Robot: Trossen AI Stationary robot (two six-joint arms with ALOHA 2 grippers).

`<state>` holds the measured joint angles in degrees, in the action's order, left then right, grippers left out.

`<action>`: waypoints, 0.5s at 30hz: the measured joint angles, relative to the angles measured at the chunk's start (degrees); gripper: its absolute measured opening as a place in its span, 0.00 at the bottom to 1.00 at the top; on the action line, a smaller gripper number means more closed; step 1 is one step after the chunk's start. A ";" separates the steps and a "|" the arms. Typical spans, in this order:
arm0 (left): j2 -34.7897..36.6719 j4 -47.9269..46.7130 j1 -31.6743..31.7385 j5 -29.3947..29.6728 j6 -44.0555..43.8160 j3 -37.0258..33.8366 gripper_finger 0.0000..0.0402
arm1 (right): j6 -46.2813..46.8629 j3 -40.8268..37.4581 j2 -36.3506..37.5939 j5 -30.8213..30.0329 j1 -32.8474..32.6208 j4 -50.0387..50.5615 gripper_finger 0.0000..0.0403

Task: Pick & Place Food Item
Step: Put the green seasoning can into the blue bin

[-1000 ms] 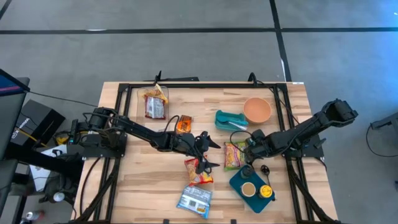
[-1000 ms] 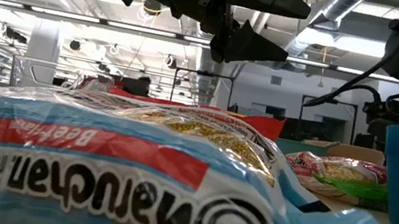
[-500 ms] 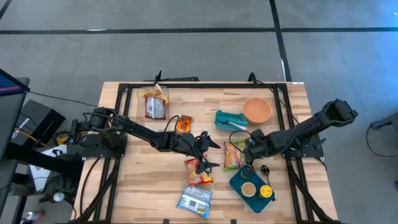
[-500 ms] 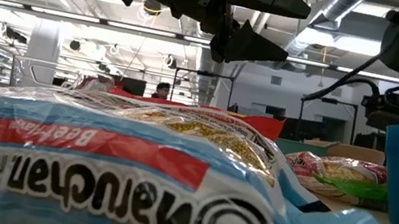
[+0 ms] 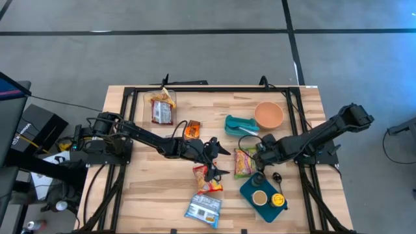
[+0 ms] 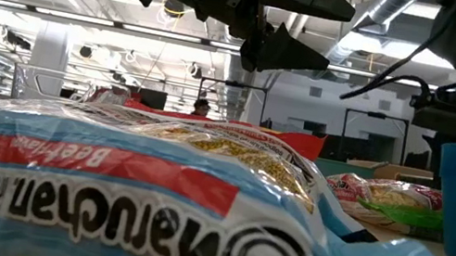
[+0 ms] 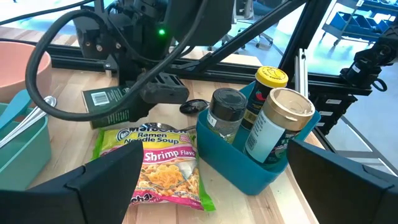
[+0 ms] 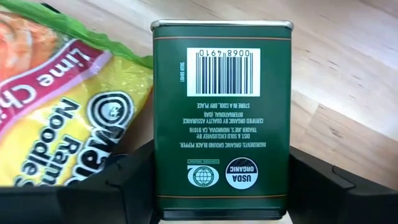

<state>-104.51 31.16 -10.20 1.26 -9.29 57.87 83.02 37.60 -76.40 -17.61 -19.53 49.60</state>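
**Right wrist view: green tin between the fingers, not yet carried off**

Right wrist view showed the right hand closed on a dark green pepper tin, one dark finger pressed to each narrow side and the barcode face turned to the camera. The tin was on its side just beside a ramen packet with a green edge, over bare wood of the surface. From above, the right hand sat near the middle of the surface, at the right edge of that same packet and just behind a blue caddy holding spice jars.

The left hand hung with its fingers spread wide and nothing between them, above a red and yellow packet. Its wrist camera looked across at the shrimp ramen packet, the caddy with a yellow-capped bottle, and the green tin in the other arm's grip.

Farther out lay a blue ramen packet at the near edge, a teal container and a peach bowl toward the back.

By my reading, the grasp was done and the carry was next. That move called for a straight lift clear of the ramen packet, with the tin kept level, then travel to wherever it belonged; the goal could not be told from these views.
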 joint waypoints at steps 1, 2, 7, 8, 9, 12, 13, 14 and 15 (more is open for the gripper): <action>0.00 0.00 0.00 0.00 0.01 0.00 0.97 | 0.02 0.27 0.00 -0.02 0.00 0.27 0.67; 0.00 0.00 0.00 0.00 0.01 0.00 0.97 | 0.04 0.59 0.00 0.00 0.00 0.49 0.67; 0.00 0.00 -0.02 0.00 0.01 0.00 0.97 | 1.03 2.52 0.00 -0.02 0.00 2.29 0.67; 0.00 0.00 0.00 0.00 0.01 0.00 0.97 | 1.03 2.99 0.00 -0.01 0.00 2.52 0.67; 0.00 0.00 0.00 0.02 0.01 0.00 0.97 | 1.01 3.44 0.00 0.01 0.00 2.90 0.67; 0.00 0.00 -0.01 0.00 0.01 0.00 0.97 | 1.01 4.75 0.00 0.62 0.00 4.15 0.67; 0.01 -0.01 -0.01 0.00 0.01 0.00 0.97 | 0.97 5.16 0.00 0.84 0.00 4.34 0.67; 0.00 -0.01 -0.01 0.01 0.00 0.00 0.97 | 0.77 5.47 0.00 1.03 0.00 4.41 0.67; 0.00 0.00 -0.01 0.01 0.01 0.00 0.97 | 0.62 5.78 0.00 1.09 0.00 4.48 0.67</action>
<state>-104.51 31.16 -10.20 1.26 -9.28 57.87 83.64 43.38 -76.40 -16.51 -19.53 54.08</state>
